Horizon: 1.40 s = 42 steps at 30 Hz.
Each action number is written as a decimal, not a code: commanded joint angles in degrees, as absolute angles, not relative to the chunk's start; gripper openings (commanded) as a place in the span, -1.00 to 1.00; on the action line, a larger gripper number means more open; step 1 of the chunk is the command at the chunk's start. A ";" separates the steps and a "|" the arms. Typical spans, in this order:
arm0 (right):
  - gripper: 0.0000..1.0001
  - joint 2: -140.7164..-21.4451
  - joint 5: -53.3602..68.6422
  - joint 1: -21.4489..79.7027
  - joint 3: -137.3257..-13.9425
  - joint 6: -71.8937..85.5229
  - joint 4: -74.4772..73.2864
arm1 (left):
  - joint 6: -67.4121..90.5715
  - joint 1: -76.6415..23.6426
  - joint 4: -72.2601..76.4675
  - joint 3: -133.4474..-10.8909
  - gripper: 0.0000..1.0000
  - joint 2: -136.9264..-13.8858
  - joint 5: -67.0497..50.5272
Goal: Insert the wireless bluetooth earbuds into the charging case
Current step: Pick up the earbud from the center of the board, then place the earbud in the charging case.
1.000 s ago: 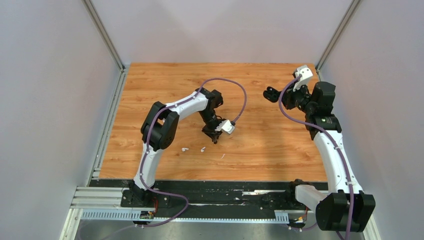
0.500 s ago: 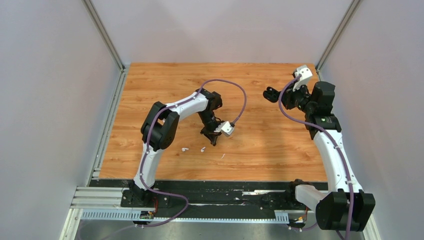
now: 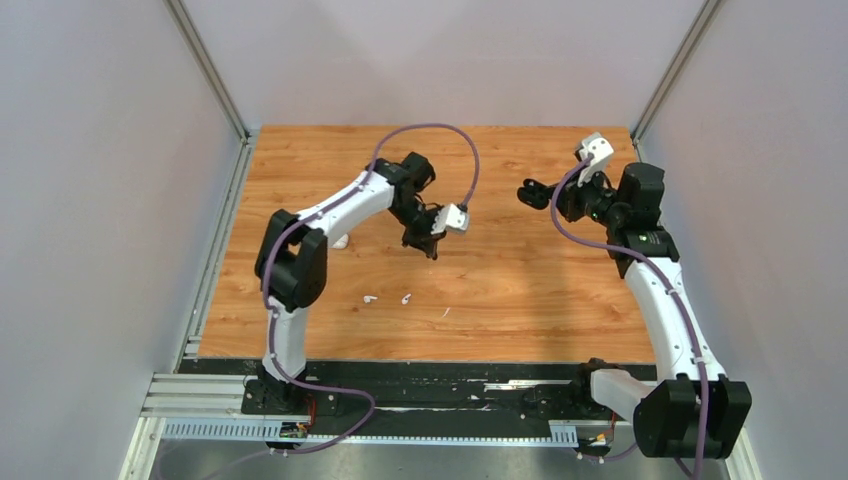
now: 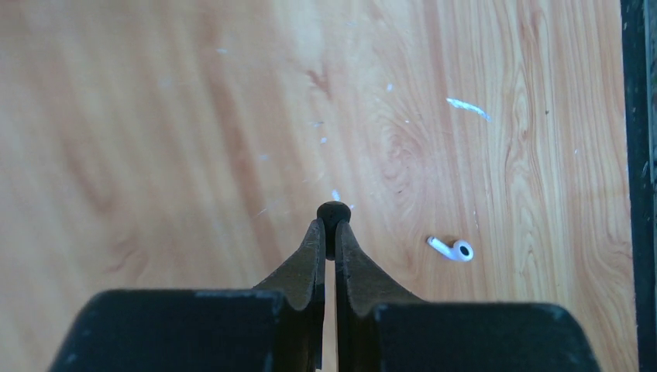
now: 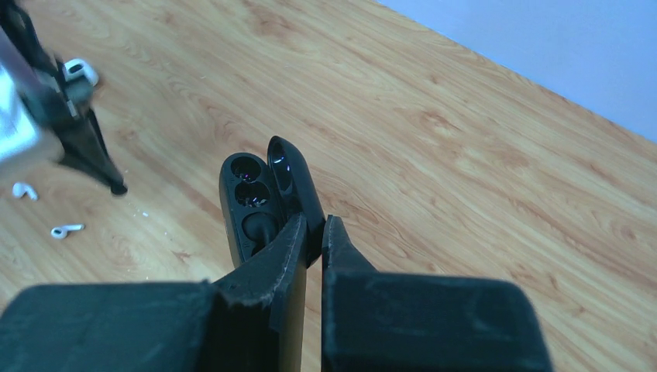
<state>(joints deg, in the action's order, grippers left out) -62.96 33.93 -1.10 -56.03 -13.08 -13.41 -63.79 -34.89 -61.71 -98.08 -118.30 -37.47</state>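
My left gripper (image 4: 334, 226) hangs over the wooden table (image 3: 520, 290). Its fingers are pressed almost together, with only a slit between them, and they hold neither earbud. My right gripper (image 5: 314, 231) is clamped on the black charging case (image 5: 249, 203), which is held above the wood toward the far right. The case lid is open and two sockets show. The two white earbuds (image 3: 369, 298) lie just apart on bare wood near the front edge, left of centre, with open room around them. The left wrist view shows only one earbud. The right wrist view shows both, small, below the left gripper.
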 commanded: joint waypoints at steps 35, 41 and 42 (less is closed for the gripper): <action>-1.00 -72.81 36.26 31.56 -62.45 -40.87 -4.83 | -43.26 -36.21 -53.91 -99.99 -1.00 -88.47 -38.44; -1.00 -73.98 35.07 31.62 -63.76 -41.04 -4.89 | -44.31 -36.21 -56.73 -99.81 -1.00 -88.22 -35.57; -1.00 -73.90 35.18 31.64 -63.85 -41.04 -5.04 | -44.50 -36.21 -56.52 -99.65 -1.00 -87.88 -35.23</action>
<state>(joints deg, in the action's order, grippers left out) -74.15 35.40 31.38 -60.82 -40.29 -6.61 -42.83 -36.27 -54.72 -98.08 -90.48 -37.28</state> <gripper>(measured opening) 0.055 0.072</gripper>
